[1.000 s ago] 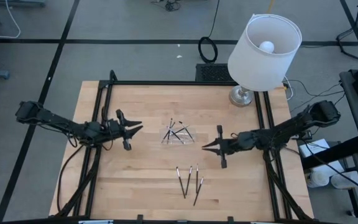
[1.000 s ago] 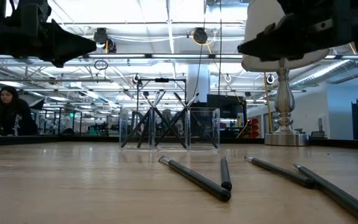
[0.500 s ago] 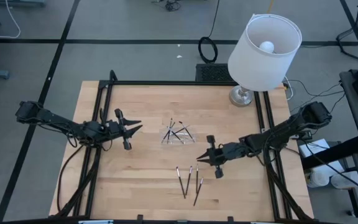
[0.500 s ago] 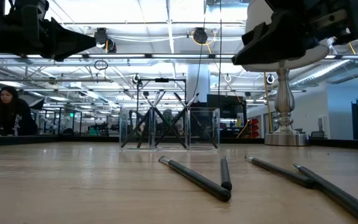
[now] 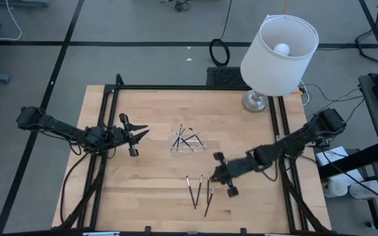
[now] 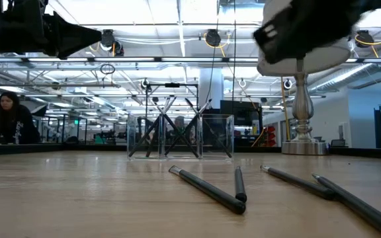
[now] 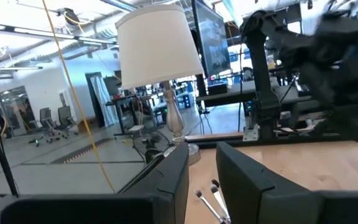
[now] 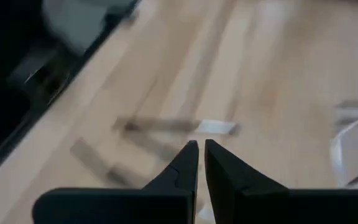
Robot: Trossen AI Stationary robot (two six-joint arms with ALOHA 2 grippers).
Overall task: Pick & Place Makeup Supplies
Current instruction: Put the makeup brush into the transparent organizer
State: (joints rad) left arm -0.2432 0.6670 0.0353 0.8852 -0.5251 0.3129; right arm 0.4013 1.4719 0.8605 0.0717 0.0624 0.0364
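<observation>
Right gripper: fingers pressed together, hovering at two o'clock of four loose sticks. Left gripper: fingers slightly spread, waiting at nine o'clock of clear tray.

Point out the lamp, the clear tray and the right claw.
lamp (image 5: 279,59), high view, on the side of its white shade
tray (image 5: 176,147), high view, on its left rim
right claw (image 5: 213,176), high view, at its closed fingertips

Pale, smooth wood counter framed in black metal; clear glossy plastic tray; matt dark sticks; white cloth lampshade over a polished metal base.
</observation>
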